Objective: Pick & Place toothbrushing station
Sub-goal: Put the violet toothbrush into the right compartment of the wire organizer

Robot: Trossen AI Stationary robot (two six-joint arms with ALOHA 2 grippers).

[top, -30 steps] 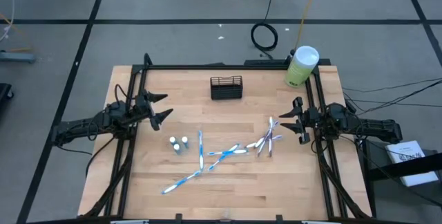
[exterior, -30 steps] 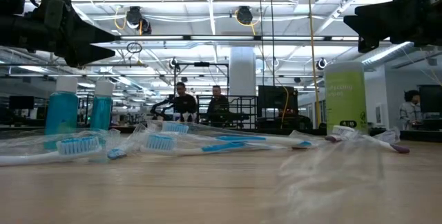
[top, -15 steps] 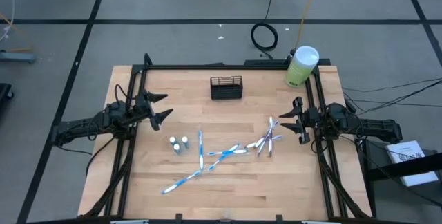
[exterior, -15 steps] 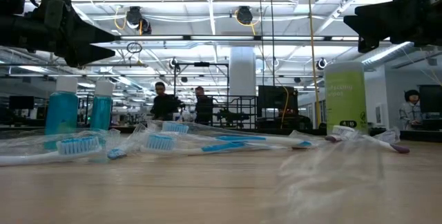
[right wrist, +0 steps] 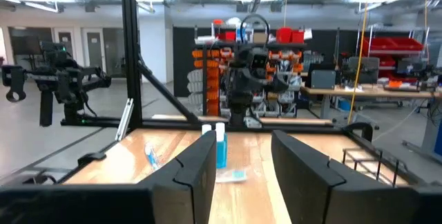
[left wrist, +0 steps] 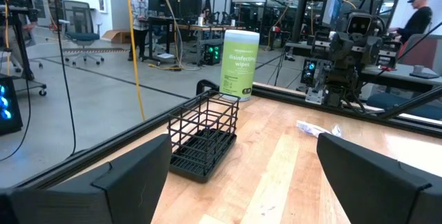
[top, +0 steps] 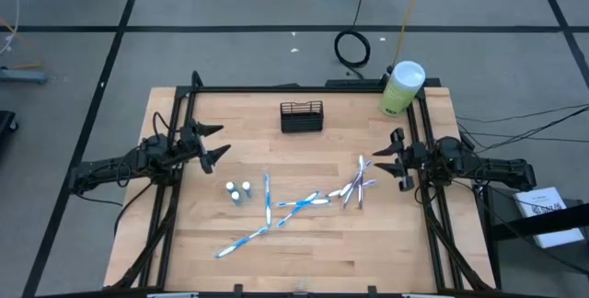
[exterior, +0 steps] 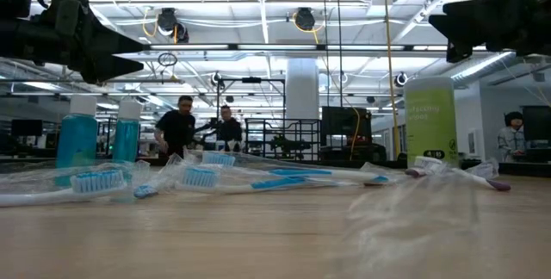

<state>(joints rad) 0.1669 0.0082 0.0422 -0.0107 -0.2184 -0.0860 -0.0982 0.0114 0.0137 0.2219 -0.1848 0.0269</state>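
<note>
High view first: left gripper [top: 213, 144] over the left side of the tabletop [top: 368, 234], fingers spread wide, nothing between them. Right gripper [top: 394, 160] over the right side, fingers parted to a moderate gap, also empty — right wrist view confirms bare space between the pads.

Outward from the left gripper: toothbrushing station [top: 302, 116] — small black wire basket — upright near the far edge, well apart from both grippers, closer to the left one. Left wrist view aimed almost straight at it [left wrist: 204, 136]; probably the arm lined up for the pick, wide spread suited to the basket's wall. A judgement only.

Between the arms, nearer the front: wrapped toothbrushes [top: 299, 203] scattered in a loose fan, three small blue bottles [top: 239, 191] just beside them. Pale-green wipes canister [top: 401, 87] at the far right corner, off to the side of the work area.

Pose: both arms low, stretched inward from the table's sides, wrists roughly level, grippers facing each other across the middle. Right arm waiting, by the look of it. Task not yet begun — basket untouched.
</note>
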